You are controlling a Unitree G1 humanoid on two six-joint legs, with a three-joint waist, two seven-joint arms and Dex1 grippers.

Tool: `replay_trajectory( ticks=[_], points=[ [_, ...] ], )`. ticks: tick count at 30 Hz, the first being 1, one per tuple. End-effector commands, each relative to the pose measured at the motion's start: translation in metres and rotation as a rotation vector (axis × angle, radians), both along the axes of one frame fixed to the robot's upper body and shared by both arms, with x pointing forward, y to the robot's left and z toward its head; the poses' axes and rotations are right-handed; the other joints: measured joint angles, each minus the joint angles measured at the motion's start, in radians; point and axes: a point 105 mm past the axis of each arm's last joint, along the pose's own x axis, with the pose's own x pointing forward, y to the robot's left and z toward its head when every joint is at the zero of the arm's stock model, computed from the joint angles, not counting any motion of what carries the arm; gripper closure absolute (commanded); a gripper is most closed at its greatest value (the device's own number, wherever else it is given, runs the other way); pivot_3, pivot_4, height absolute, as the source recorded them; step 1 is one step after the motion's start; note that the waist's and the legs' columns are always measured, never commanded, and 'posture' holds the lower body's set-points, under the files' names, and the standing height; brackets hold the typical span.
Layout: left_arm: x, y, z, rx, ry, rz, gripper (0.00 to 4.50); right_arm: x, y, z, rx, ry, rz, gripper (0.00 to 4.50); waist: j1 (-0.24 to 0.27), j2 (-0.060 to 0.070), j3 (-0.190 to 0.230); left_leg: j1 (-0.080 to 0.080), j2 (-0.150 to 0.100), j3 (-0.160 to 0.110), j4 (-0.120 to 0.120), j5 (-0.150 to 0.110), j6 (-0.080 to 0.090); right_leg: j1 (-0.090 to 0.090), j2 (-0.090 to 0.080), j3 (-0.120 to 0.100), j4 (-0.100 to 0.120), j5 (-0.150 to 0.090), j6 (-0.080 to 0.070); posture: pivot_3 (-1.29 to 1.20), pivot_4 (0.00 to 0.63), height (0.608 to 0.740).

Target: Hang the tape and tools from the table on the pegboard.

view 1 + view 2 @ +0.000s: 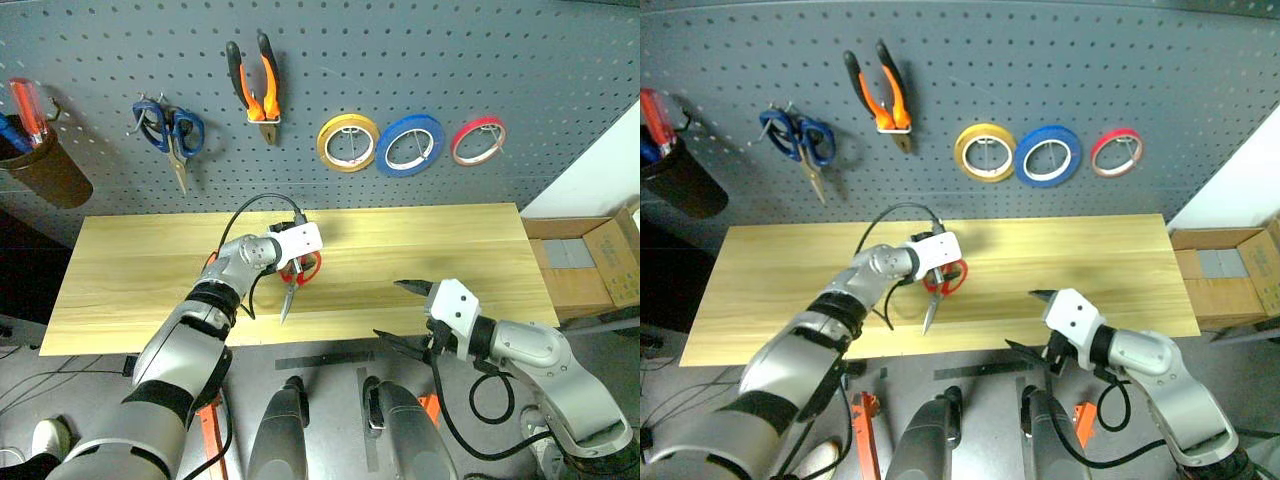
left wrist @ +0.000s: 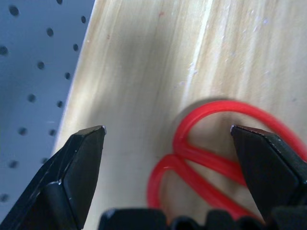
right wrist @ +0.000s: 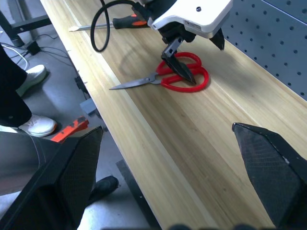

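Left wrist view showed the left gripper (image 2: 168, 139) with its fingers spread wide and nothing between them but bare wood and the red loops of the scissors (image 2: 201, 158), which lay flat on the table (image 2: 144, 72). One finger (image 2: 268, 163) stood over the outer edge of a handle loop; whether it touched could not be told. The wide spread seemed meant to straddle the handles before closing.

Taking the scissors as landmark: the right gripper (image 1: 405, 315) hung nearer the robot and off to its right, at the table's front edge, jaws wide apart and empty, apparently kept clear as a spare hand. The left gripper (image 3: 192, 62) stood right over the handles, blades pointing out toward the front edge. Beyond the left arm, on the wood, lay the screwdriver (image 3: 108, 24), probably waiting its turn.

Farther back than the scissors rose the pegboard (image 1: 400, 60). On it hung the pliers (image 1: 258, 85), nose down, the blue scissors (image 1: 172, 132) to their left, and the yellow roll (image 1: 348, 142), the tape (image 1: 410, 145) and the red roll (image 1: 478, 141) on hooks, so those items looked finished.
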Motion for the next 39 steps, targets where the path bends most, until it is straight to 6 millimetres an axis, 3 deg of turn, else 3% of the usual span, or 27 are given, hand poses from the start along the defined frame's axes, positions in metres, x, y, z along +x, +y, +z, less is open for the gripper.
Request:
replay_trajectory(
  ticks=[1, 7, 14, 16, 20, 25, 31, 39],
  points=[
    [-0.009, -0.006, 0.026, -0.166, -0.023, 0.037, 0.02, -0.002, 0.005, 0.011, 0.032, -0.034, 0.039, 0.0, -0.001, 0.0, 0.0, -0.002, 0.0, 0.0, 0.0, 0.0, 0.0, -0.001, 0.0, 0.0, 0.0, 0.0, 0.0, 0.01, 0.38, 0.74],
    [-0.054, -0.006, 0.05, -0.357, -0.033, 0.181, 0.02, -0.001, 0.008, 0.018, 0.04, -0.047, 0.073, 0.0, 0.003, 0.001, 0.001, -0.003, 0.001, -0.002, 0.0, 0.002, -0.004, -0.003, 0.0, 0.0, 0.002, 0.0, 0.0, 0.02, 0.377, 0.74],
    [-0.074, 0.008, 0.077, -0.475, -0.095, 0.381, 0.02, 0.001, 0.009, 0.018, 0.037, -0.045, 0.091, 0.0, 0.026, 0.001, 0.001, -0.003, 0.0, -0.003, 0.004, 0.002, -0.001, -0.002, 0.001, 0.001, 0.004, 0.001, 0.001, 0.05, 0.378, 0.74],
    [-0.085, 0.012, 0.069, -0.5, -0.054, 0.439, 0.02, 0.0, 0.009, 0.018, 0.035, -0.042, 0.1, 0.0, 0.027, 0.001, 0.001, -0.003, 0.0, -0.002, 0.004, 0.002, -0.001, -0.002, 0.001, 0.001, 0.003, 0.001, 0.001, 0.05, 0.379, 0.74],
    [-0.116, 0.021, 0.034, -0.551, 0.087, 0.582, 0.02, -0.006, 0.011, 0.016, 0.018, -0.008, 0.14, 0.0, 0.025, 0.001, 0.001, -0.003, 0.0, -0.001, 0.003, 0.001, 0.0, -0.002, 0.001, 0.001, 0.001, 0.001, 0.002, 0.04, 0.384, 0.74],
    [-0.136, 0.03, 0.006, -0.656, 0.219, 0.776, 0.02, -0.008, 0.012, 0.018, 0.015, -0.001, 0.161, 0.0, 0.033, -0.001, 0.002, -0.005, 0.0, -0.004, 0.003, 0.001, 0.0, -0.002, 0.001, 0.0, 0.001, 0.0, 0.002, 0.04, 0.397, 0.74],
    [-0.137, 0.022, -0.003, -0.722, 0.289, 0.767, 0.02, -0.004, 0.013, 0.019, 0.018, -0.004, 0.152, 0.0, 0.034, -0.001, 0.003, -0.004, 0.0, -0.004, 0.005, 0.001, 0.0, -0.001, 0.001, 0.001, 0.001, 0.001, 0.002, 0.03, 0.416, 0.74],
    [-0.121, 0.026, -0.002, -0.624, 0.226, 0.664, 0.02, -0.001, 0.012, 0.018, 0.02, -0.004, 0.137, 0.0, 0.04, 0.0, 0.007, -0.004, 0.0, -0.004, 0.003, 0.001, 0.0, -0.002, 0.001, 0.001, 0.0, 0.0, 0.002, 0.03, 0.418, 0.74]
  ],
)
